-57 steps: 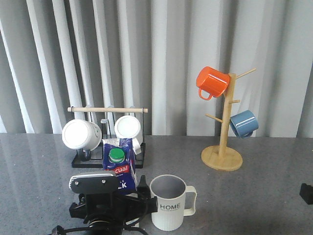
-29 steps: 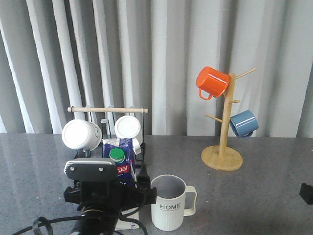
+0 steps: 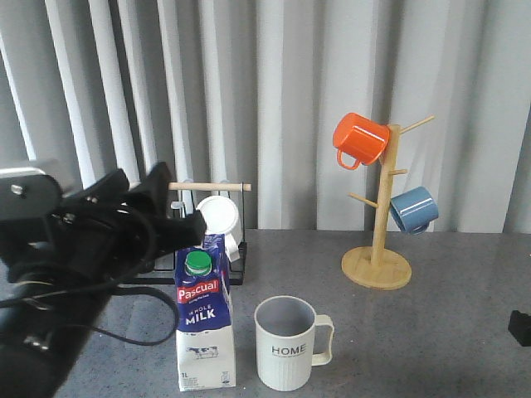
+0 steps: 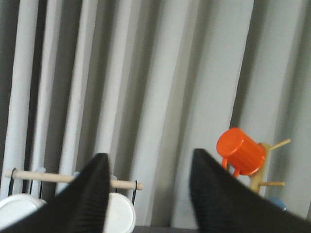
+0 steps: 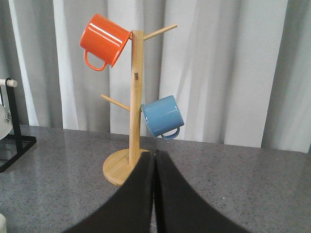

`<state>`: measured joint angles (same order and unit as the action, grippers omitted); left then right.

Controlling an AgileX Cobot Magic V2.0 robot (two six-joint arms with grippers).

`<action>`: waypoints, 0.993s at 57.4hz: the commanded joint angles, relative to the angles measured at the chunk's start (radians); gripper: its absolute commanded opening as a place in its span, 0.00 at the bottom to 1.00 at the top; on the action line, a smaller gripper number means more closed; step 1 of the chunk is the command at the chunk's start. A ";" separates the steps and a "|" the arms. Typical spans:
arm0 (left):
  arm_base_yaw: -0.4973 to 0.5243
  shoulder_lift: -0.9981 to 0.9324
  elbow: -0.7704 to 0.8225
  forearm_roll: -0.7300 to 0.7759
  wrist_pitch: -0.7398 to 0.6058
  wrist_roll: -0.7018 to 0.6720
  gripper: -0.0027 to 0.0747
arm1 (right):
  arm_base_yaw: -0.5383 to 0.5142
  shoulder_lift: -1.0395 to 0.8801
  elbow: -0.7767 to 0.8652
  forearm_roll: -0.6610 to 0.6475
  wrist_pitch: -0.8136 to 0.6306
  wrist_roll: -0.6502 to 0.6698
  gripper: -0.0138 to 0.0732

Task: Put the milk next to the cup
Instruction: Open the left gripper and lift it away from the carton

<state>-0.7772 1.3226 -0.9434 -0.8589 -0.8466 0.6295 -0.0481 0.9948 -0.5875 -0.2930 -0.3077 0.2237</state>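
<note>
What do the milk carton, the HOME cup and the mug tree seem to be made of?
Milk carton: probably coated paperboard, with printed flat panels, a folded gable top and a green cap that looks plastic.
HOME cup: likely matte ceramic, off-white and smooth-sided.
Mug tree: light wood or bamboo, with pale grain and pegs.

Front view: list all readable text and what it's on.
"Pascual": red band on the milk.
"MILK": blue panel of the carton, under the band.
"1L": small, lower left of the carton's white part.
"HOME": black letters on the cup.
Fine print beside the cow drawing at the carton's foot: too small to read.
No text on the orange mug, blue mug or rack mugs.
</note>
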 commanded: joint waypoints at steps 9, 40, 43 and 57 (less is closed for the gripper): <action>-0.001 -0.185 -0.023 0.035 0.020 0.036 0.03 | -0.007 -0.015 -0.027 -0.001 -0.071 -0.002 0.15; -0.002 -0.279 -0.023 1.076 0.415 -0.788 0.02 | -0.004 -0.015 -0.027 -0.001 -0.071 -0.002 0.15; 0.000 -0.289 -0.023 1.199 0.473 -0.930 0.02 | -0.004 -0.015 -0.027 -0.001 -0.071 -0.002 0.15; 0.112 -0.413 -0.013 1.197 0.960 -0.968 0.02 | -0.004 -0.015 -0.027 -0.001 -0.069 -0.002 0.15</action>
<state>-0.7201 0.9888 -0.9373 0.3767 -0.0098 -0.3492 -0.0481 0.9948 -0.5875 -0.2930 -0.3069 0.2237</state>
